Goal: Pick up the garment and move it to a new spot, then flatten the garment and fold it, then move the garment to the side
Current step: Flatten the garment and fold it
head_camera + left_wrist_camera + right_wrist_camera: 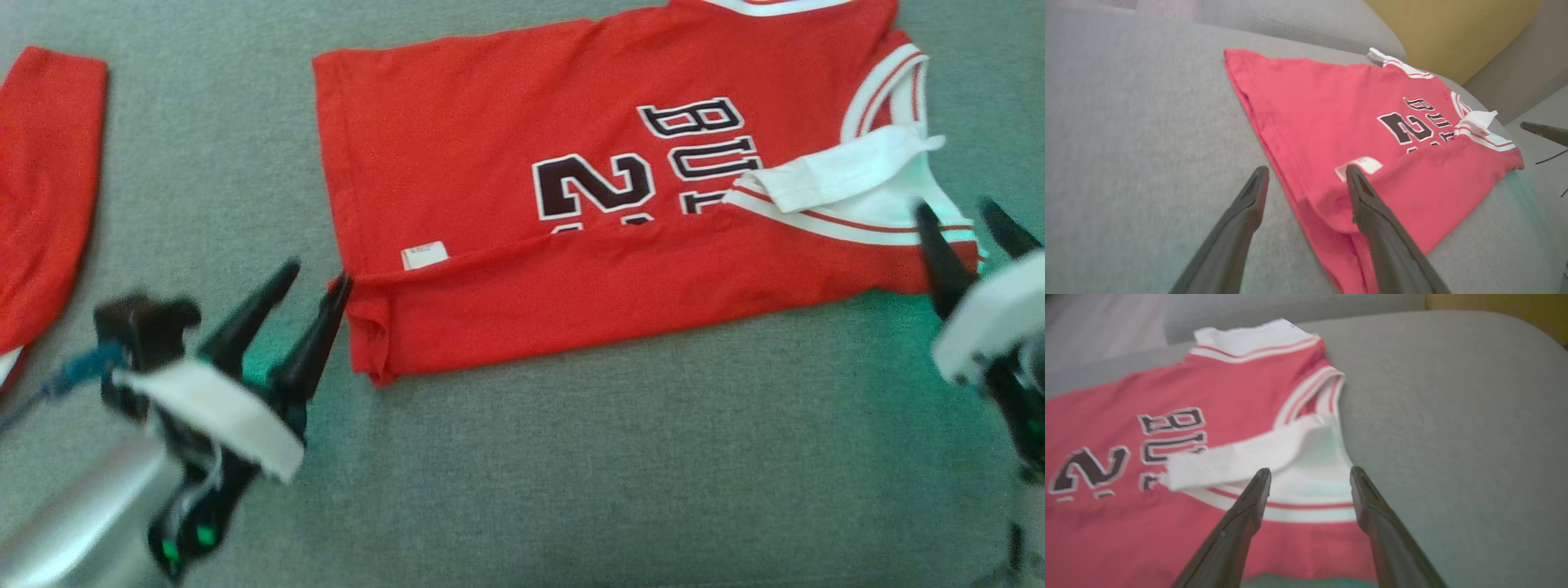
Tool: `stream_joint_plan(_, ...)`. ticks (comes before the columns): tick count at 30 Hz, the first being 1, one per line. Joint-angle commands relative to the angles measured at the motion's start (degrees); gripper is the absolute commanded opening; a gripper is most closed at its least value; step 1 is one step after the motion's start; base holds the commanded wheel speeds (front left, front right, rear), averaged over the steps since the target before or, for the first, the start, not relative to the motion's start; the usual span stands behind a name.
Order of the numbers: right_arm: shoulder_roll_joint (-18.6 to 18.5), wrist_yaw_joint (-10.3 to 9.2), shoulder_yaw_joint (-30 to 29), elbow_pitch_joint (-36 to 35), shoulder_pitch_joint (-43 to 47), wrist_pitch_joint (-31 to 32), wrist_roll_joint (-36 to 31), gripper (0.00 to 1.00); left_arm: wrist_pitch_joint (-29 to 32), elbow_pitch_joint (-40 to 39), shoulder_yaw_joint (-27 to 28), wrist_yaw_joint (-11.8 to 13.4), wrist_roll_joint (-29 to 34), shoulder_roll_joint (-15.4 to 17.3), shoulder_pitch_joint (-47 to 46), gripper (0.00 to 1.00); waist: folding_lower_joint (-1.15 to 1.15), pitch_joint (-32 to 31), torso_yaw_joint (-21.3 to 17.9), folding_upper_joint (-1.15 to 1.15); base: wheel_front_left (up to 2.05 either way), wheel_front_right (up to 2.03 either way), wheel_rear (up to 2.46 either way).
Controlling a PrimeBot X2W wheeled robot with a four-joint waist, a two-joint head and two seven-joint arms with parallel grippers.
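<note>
Garment point(522, 188): red jersey with black lettering, laid flat on grey cushion point(571, 457), centre to upper right of the head frame.
Fold state: lower long edge is turned up over the body as flap point(612, 294); bottom of the number is covered by it. One lengthwise fold is judged done.
Flattening: judged done; body is seen smooth, only white collar point(841, 167) is rumpled and flipped outward.
Left to do: opposite long edge is not yet folded in, no crosswise fold is seen, and the move to the side is not yet made. Task is judged roughly at mid-point.
Long axis: runs left to right across the head frame, right end tilted slightly up.
Pointing: neck toward the right edge, hem toward the left; white label point(424, 255) sits near the hem at the flap's edge.
Left gripper point(317, 273): lower left, jaws spread, nothing pinched; one fingertip is seen at the hem corner of the flap, contact cannot be told.
Right gripper point(957, 208): right edge, jaws spread, nothing pinched; fingers are placed over the white neck trim.
Other: second red garment point(41, 188) lies at the left edge, well apart.
</note>
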Motion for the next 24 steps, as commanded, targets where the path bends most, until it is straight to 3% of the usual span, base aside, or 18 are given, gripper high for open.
stream_joint_plan(1, -2.0, 0.43, 0.4, -2.4, 0.6, -0.1, -1.7, 1.00, -1.1, -2.3, 2.7, 1.6, -0.7, 2.7, 1.9, 1.00, 0.01, 0.2, -0.3, 0.00, 0.00, 0.00, 0.00)
stream_joint_plan(5, -4.0, 0.43, -0.8, -1.3, 1.3, 0.8, -5.3, 1.00, -0.9, -3.6, 2.1, 4.1, -0.9, 3.1, 4.7, 1.00, 0.01, 1.9, 0.3, 0.00, 0.00, 0.00, 0.00)
stream_joint_plan(9, -4.2, 0.43, -1.1, -0.2, 0.4, 2.1, -6.0, 1.00, 0.2, -4.0, 1.6, 4.3, -1.5, 2.4, 4.6, 1.00, 0.01, 3.1, 0.8, 0.00, 0.00, 0.00, 0.00)
stream_joint_plan(24, -6.8, 0.43, 1.0, 1.3, 2.2, 10.3, -2.8, 1.00, 8.6, -5.3, -1.4, 1.5, -7.2, 0.9, 4.2, 1.00, 0.01, 3.8, 0.3, 0.00, 0.00, 0.00, 0.00)
